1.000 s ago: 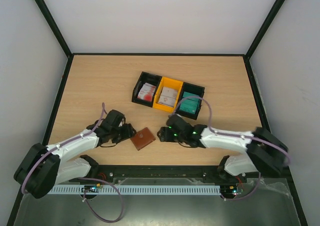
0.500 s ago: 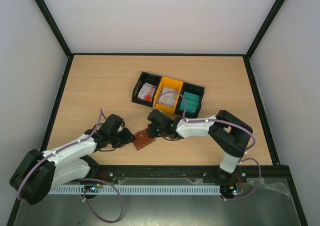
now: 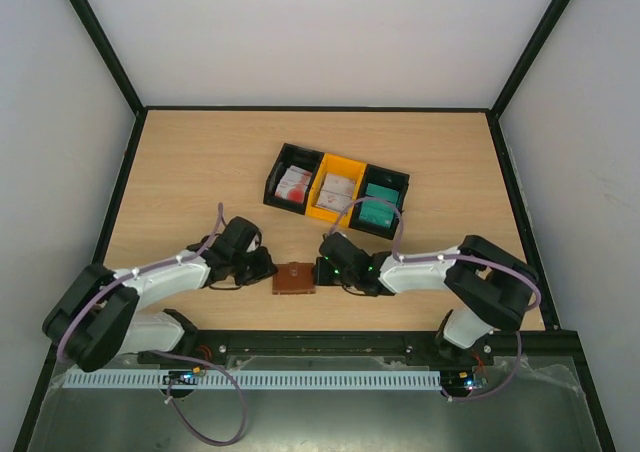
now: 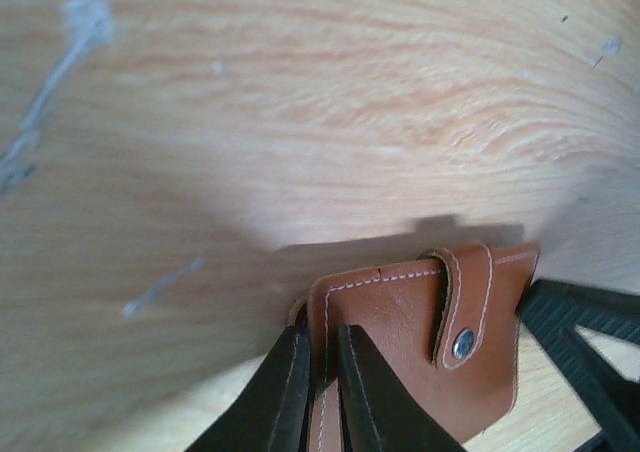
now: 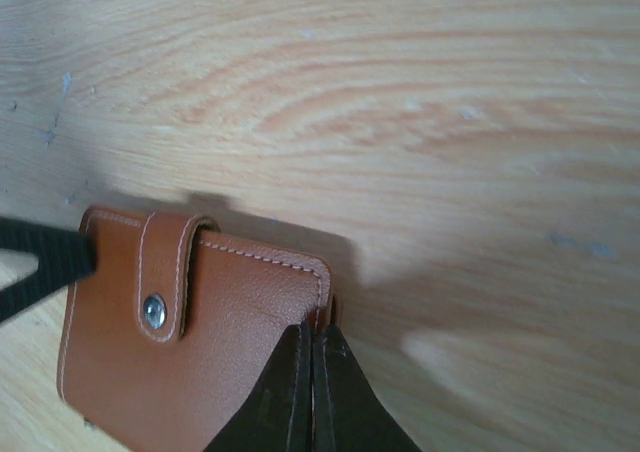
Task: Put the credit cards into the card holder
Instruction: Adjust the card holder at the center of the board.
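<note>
The brown leather card holder [image 3: 294,278] is near the table's front edge, its snap tab fastened, with a gripper at each side. My left gripper [image 3: 268,270] [image 4: 322,350] is nearly shut on the front cover at the left edge of the card holder [image 4: 420,337]. My right gripper [image 3: 322,270] [image 5: 312,357] has its fingers pressed together on the right corner edge of the card holder [image 5: 200,342]. The credit cards sit in bins behind: white and red ones [image 3: 294,184], pale ones [image 3: 336,190] and teal ones [image 3: 377,206].
Three joined bins stand mid-table: a black one [image 3: 280,164], a yellow one [image 3: 322,212] and another black one [image 3: 398,180]. Black frame rails border the wooden table [image 3: 200,162]. In each wrist view, the other arm's finger shows beside the wallet.
Both arms have closed in on the card holder from either side and the right gripper has shut on its edge, the left one nearly so. The card holder has turned square to the table edge.
</note>
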